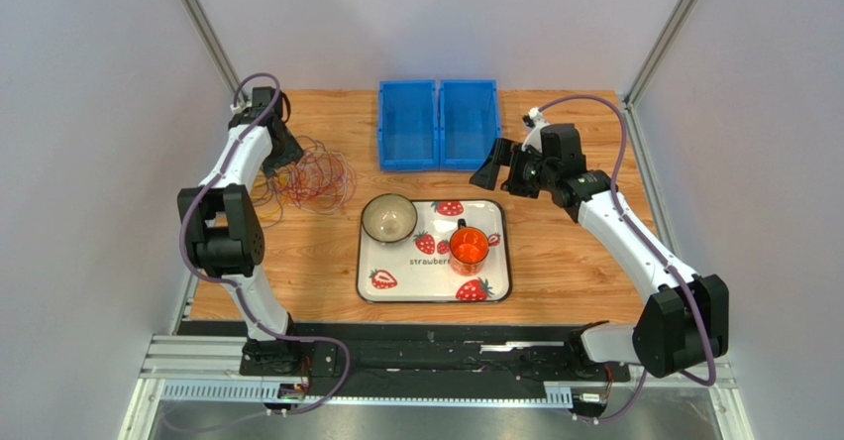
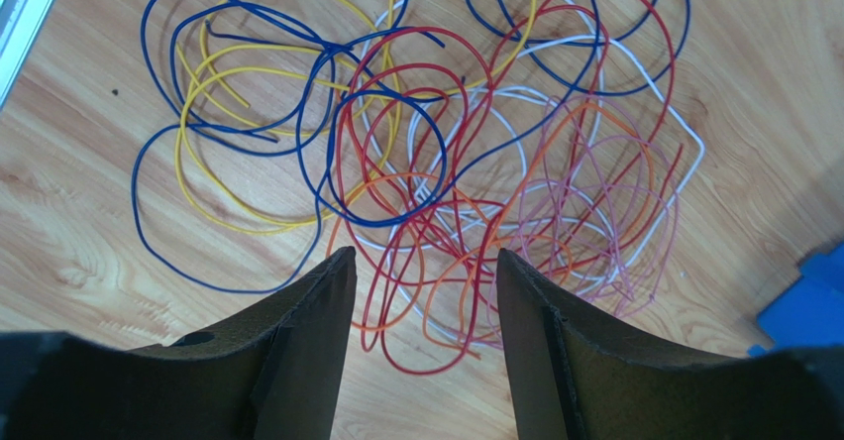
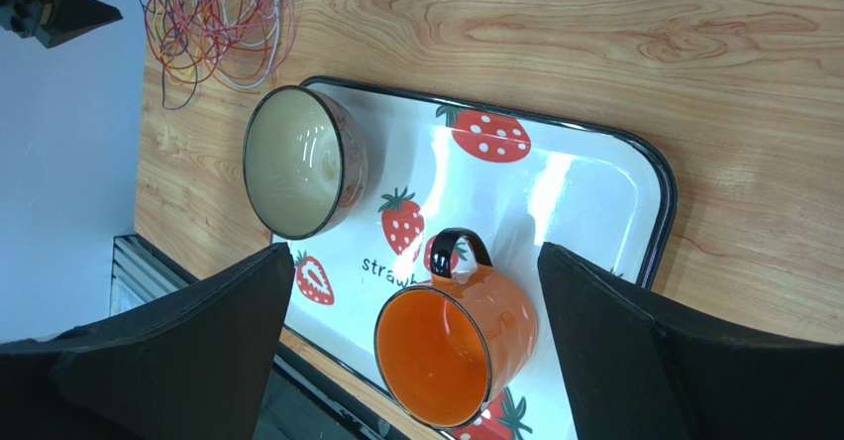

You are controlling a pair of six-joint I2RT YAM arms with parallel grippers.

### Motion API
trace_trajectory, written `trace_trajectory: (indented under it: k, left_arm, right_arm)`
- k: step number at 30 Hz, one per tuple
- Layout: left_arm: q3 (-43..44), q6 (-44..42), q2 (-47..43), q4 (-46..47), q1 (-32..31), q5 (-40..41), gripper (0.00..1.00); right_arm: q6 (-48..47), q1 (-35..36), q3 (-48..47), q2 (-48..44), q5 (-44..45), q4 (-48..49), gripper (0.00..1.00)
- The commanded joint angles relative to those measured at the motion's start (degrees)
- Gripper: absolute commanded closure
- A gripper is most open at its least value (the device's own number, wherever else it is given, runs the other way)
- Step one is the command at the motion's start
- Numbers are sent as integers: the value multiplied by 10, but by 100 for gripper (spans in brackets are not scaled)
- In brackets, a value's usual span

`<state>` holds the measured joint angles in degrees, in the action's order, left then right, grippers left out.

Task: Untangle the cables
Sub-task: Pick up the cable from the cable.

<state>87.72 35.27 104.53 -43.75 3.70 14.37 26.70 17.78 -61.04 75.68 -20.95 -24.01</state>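
Left fingers (image 2: 307,351) over cables (image 2: 426,163); wooden table (image 2: 79,232), pale walls (image 1: 416,14)

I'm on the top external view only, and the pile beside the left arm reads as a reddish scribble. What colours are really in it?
Observer: The left wrist view shows the cables in blue, yellow, red, orange, pink and white.
Operator: Is the left pincer holding any?
Observer: No; the left pincer is open, nothing clamped, red and orange loops showing in its gap.
Operator: How do they lie?
Observer: Blue and yellow spread out at that view's left; pink bunches at its right.
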Motion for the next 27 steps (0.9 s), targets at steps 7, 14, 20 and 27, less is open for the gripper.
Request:
trace_trajectory:
  k: [7, 14, 20, 27]
  left_arm:
    - [23, 15, 52, 32, 11, -7, 40]
    - [28, 11, 71, 50, 15, -7, 44]
    - [23, 13, 58, 67, 24, -14, 42]
    - [-14, 17, -15, 78, 24, -14, 33]
  right_arm:
    - [-7, 12, 1, 10, -10, 23, 2]
    - [-9, 18, 0, 13, -6, 21, 2]
    - [-11, 24, -1, 23, -7, 21, 2]
    - [-12, 28, -6, 31, -5, 24, 2]
